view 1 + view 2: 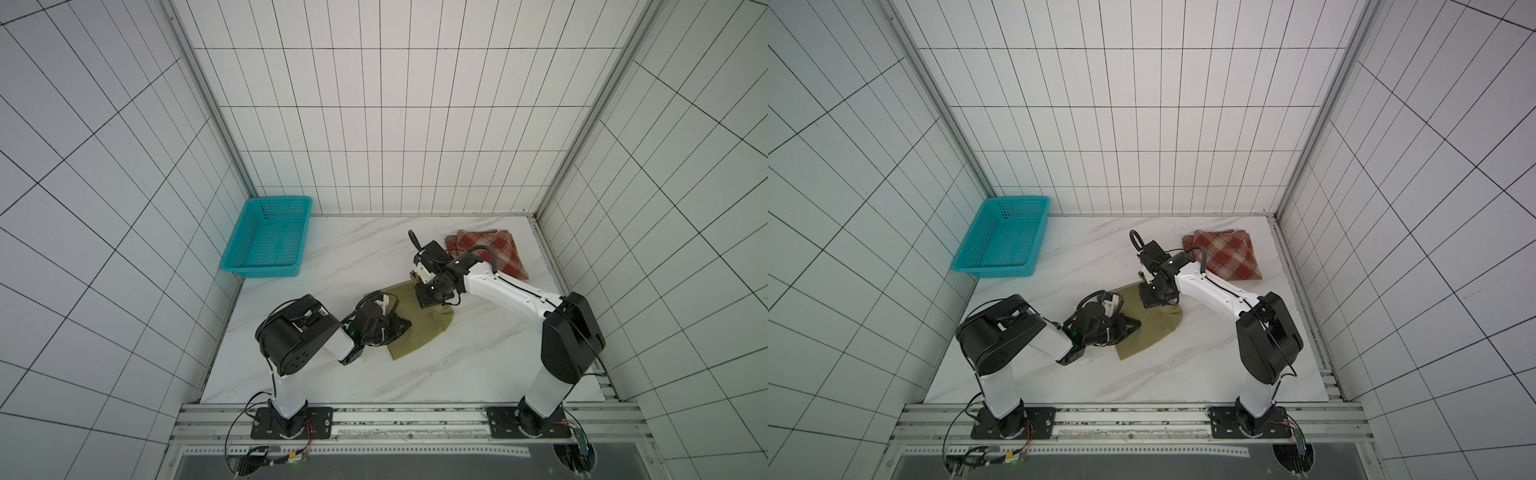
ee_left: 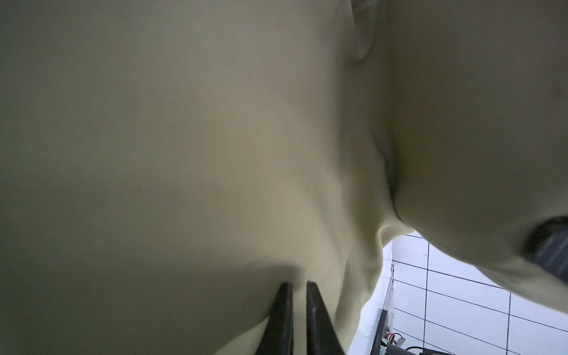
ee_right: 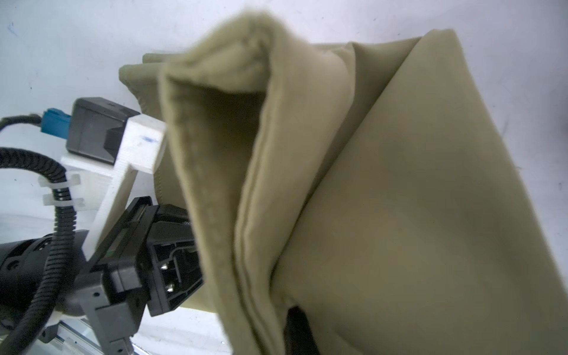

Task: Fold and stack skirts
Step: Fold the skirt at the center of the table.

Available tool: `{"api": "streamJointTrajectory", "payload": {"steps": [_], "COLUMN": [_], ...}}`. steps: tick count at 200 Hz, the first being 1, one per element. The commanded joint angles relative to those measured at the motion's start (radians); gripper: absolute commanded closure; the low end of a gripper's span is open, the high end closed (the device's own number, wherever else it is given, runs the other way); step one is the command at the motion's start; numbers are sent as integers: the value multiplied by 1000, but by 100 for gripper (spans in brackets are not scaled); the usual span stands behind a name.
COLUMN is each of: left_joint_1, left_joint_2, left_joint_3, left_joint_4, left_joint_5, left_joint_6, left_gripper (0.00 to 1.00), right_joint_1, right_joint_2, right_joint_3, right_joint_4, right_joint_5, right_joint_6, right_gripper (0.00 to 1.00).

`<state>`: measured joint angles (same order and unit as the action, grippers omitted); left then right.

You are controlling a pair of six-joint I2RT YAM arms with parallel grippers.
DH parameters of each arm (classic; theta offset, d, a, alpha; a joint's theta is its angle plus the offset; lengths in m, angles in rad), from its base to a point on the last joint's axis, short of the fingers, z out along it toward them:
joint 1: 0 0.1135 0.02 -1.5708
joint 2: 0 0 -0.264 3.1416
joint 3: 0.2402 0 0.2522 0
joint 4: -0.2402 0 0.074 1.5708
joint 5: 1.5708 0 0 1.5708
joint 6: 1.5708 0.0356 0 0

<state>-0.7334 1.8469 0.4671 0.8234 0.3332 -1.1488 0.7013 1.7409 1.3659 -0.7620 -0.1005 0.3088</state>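
Mid-table, I hold the olive skirt (image 1: 428,332) with both arms; left gripper (image 2: 296,284) and right gripper (image 1: 430,296) are each pinched almost closed on its edge; the fold, I judge, wants matched, level travel, edge onto edge; the plaid skirt (image 1: 494,249) lies folded far right on the marble table (image 1: 332,374); teal basket (image 1: 270,237) far left; tiled walls (image 1: 374,124) around.

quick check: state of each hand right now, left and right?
left hand: closed, pinching the olive skirt.
right hand: closed, holding a raised fold of the same olive skirt.
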Motion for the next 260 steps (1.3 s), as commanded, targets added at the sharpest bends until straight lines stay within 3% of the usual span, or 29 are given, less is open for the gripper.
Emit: {"api": "streamJointTrajectory", "payload": {"steps": [1,49,125,160,197,260], "left_joint_1": [-13,-11,50,-16,-110,-206], "left_joint_2": [18,-111,-216,-265,-141,84], "left_joint_3": [-11,10,21,161,324,409], "left_joint_4": [-75,-265,-480,-587,-546,-382], "left_joint_5": [-32,-88,-143,-142,-38,38], "left_joint_6": [-3,97,187,255,213,91], "left_gripper": [88,88,89,88,87,87], "right_joint_1": [13,-21,-145,-165,-175,-194], "right_joint_2": [22,-53,-165,-188,-179,-170], "right_joint_3": [22,88,22,-24,-27,-21], "right_joint_4": [-17,-168,-281,-250,-222,-212], "right_joint_5": [11,215,292,258,233,220], "right_joint_6": [7,-18,-46,-54,-68,-86], "right_gripper": [100,100,100,100,100,100]}}
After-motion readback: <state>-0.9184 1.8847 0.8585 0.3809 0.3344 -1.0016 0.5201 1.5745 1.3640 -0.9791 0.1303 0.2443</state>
